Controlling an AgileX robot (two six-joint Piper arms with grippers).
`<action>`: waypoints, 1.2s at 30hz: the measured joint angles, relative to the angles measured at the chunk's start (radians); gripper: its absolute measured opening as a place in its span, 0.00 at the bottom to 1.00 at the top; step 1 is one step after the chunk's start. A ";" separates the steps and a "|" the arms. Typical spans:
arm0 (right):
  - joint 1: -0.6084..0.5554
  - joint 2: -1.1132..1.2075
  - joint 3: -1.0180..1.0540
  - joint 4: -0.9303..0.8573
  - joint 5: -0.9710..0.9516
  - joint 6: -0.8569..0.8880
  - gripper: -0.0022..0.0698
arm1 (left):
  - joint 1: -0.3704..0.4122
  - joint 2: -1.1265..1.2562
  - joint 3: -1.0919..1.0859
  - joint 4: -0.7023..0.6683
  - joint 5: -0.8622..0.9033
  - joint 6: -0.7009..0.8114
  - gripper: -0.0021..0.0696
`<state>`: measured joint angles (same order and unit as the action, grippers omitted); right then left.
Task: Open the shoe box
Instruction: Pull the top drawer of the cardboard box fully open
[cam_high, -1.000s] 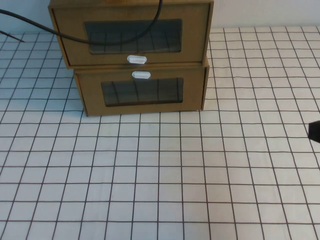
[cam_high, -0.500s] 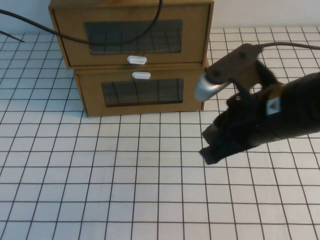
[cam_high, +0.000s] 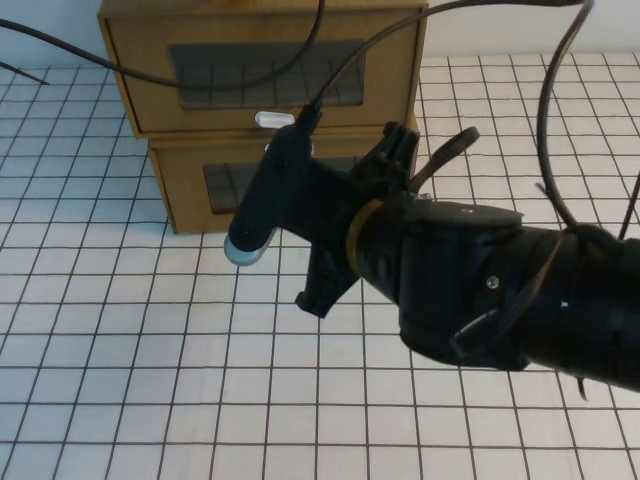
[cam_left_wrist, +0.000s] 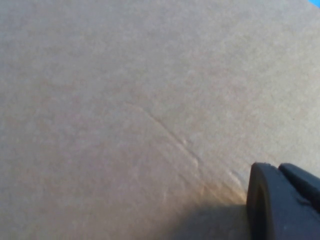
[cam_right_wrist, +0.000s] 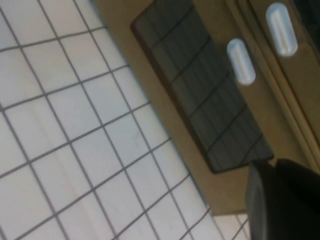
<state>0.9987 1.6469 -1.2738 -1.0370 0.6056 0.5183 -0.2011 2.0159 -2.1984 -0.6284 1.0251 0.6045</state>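
Two brown cardboard shoe boxes are stacked at the table's back left, the upper box (cam_high: 140, 70) on the lower box (cam_high: 185, 195). Each has a dark window and a white handle. The upper handle (cam_high: 272, 119) shows, while my right arm hides most of the lower front. My right gripper (cam_high: 402, 145) is shut and empty, just in front of the lower box's right end. In the right wrist view that gripper (cam_right_wrist: 272, 172) hovers by the lower window (cam_right_wrist: 200, 90), with the lower handle (cam_right_wrist: 241, 61) beyond. My left gripper (cam_left_wrist: 280, 170) sits shut against plain cardboard (cam_left_wrist: 125, 100).
A white cloth with a black grid (cam_high: 120, 380) covers the table. Black cables (cam_high: 200, 85) drape across the upper box's front, and more cables (cam_high: 550, 110) loop above my right arm. The right arm's bulk fills the middle and right of the high view.
My right arm has swung in from the right edge, leftward and toward the boxes, and now covers the lower box's front. The boxes have not moved.
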 joint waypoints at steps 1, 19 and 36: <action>0.000 0.009 0.000 -0.045 -0.014 0.017 0.04 | 0.000 0.000 0.000 0.000 0.001 0.000 0.03; -0.020 0.182 -0.092 -0.612 -0.115 0.388 0.42 | 0.000 0.000 -0.002 -0.005 0.033 -0.008 0.03; -0.130 0.338 -0.218 -0.626 -0.212 0.272 0.36 | 0.000 0.000 -0.003 -0.006 0.035 -0.032 0.03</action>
<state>0.8687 1.9845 -1.4919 -1.6630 0.3938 0.7906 -0.2011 2.0159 -2.2014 -0.6343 1.0598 0.5728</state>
